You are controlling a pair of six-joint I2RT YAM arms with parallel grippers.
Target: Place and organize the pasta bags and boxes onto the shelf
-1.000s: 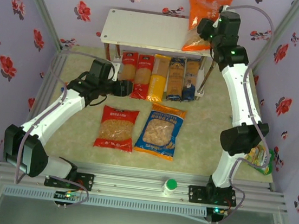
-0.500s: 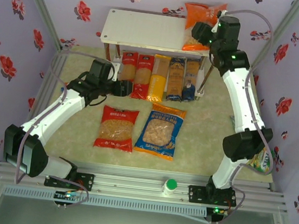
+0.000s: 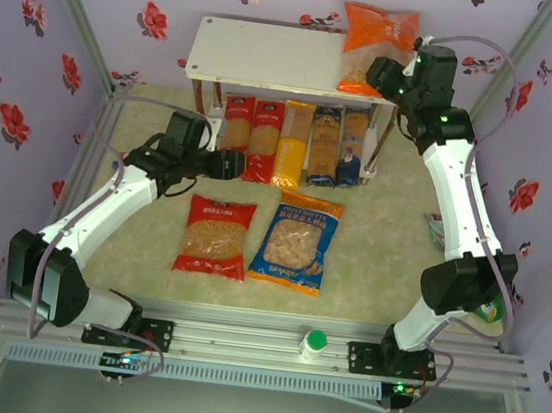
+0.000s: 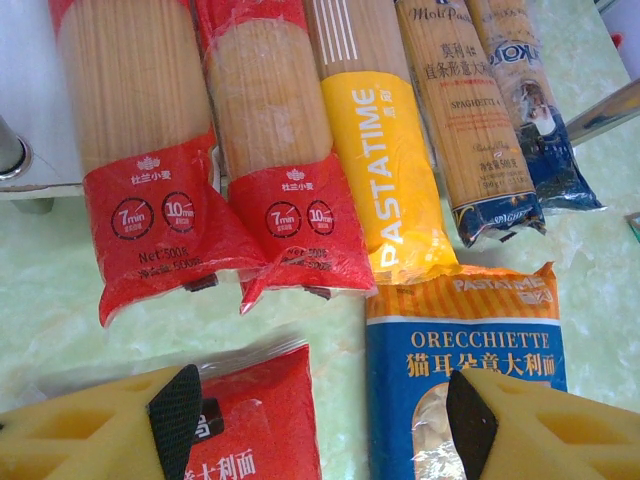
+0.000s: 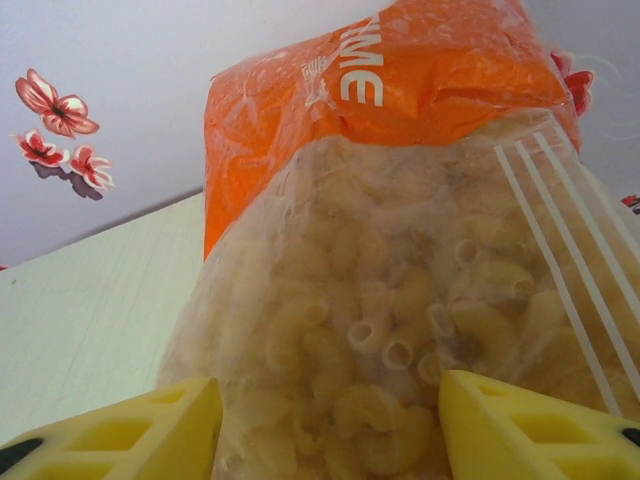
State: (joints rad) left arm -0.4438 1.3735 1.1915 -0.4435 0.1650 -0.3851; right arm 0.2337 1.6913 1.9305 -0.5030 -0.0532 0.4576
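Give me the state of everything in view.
Orange pillow bag of macaroni: lying on white shelf's top board
Red pillow bag: flat on table
Blue, orange-edged pillow bag: flat on table
Five long spaghetti packs: side by side, lower tier
Left claw: open, empty
Right claw: open, straddling orange bag

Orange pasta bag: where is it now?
Top view: the orange bag sits at the right end of the shelf top board, right gripper at its near edge.
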